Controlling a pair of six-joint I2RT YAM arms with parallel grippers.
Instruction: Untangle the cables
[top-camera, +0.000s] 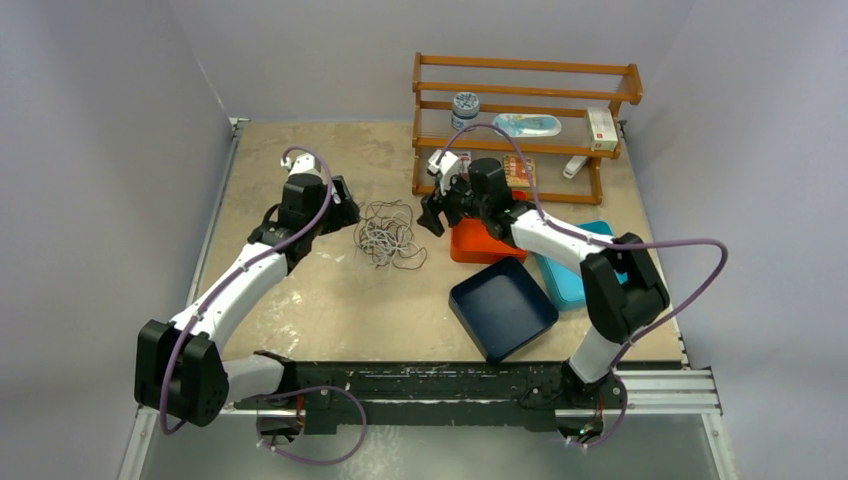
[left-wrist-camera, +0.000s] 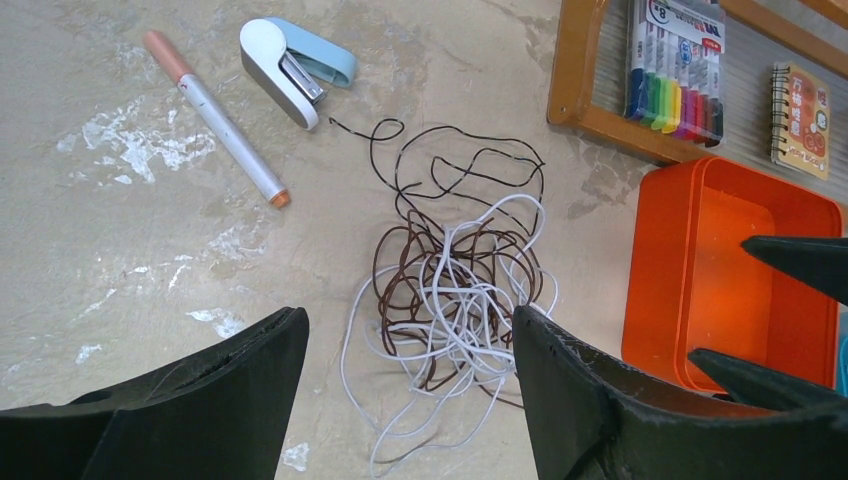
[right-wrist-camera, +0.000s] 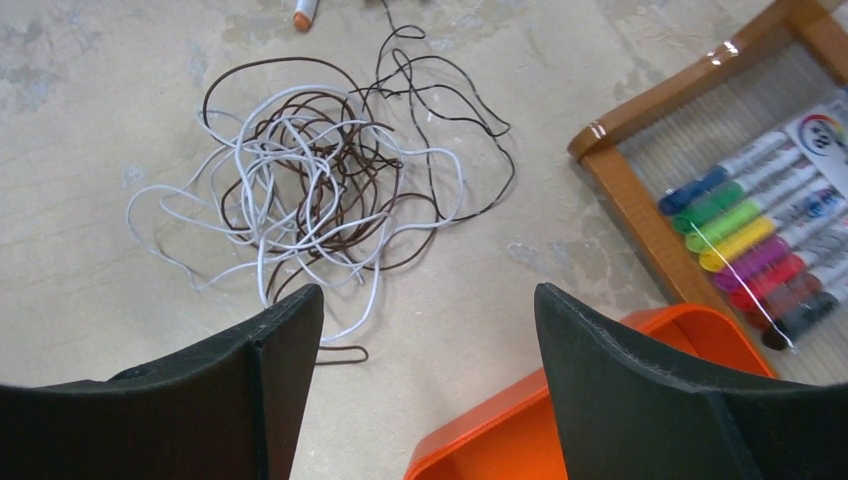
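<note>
The cables (top-camera: 388, 234) lie in one tangled heap on the table between my two grippers: a white wire and dark brown or black wires with curly loops. In the left wrist view the cables (left-wrist-camera: 455, 275) lie just ahead of my open left gripper (left-wrist-camera: 410, 325), which holds nothing. In the right wrist view the cables (right-wrist-camera: 310, 180) lie ahead and to the left of my open, empty right gripper (right-wrist-camera: 428, 305). My left gripper (top-camera: 345, 212) hovers left of the heap, my right gripper (top-camera: 436, 215) right of it.
An orange tray (top-camera: 470, 250) sits under the right gripper, with a dark blue tray (top-camera: 503, 308) and a teal tray (top-camera: 566, 278) nearby. A wooden rack (top-camera: 520, 100) stands at the back, holding markers (left-wrist-camera: 675, 60) and a notebook (left-wrist-camera: 803, 105). A stapler (left-wrist-camera: 292, 68) and a pen (left-wrist-camera: 215, 115) lie behind the heap.
</note>
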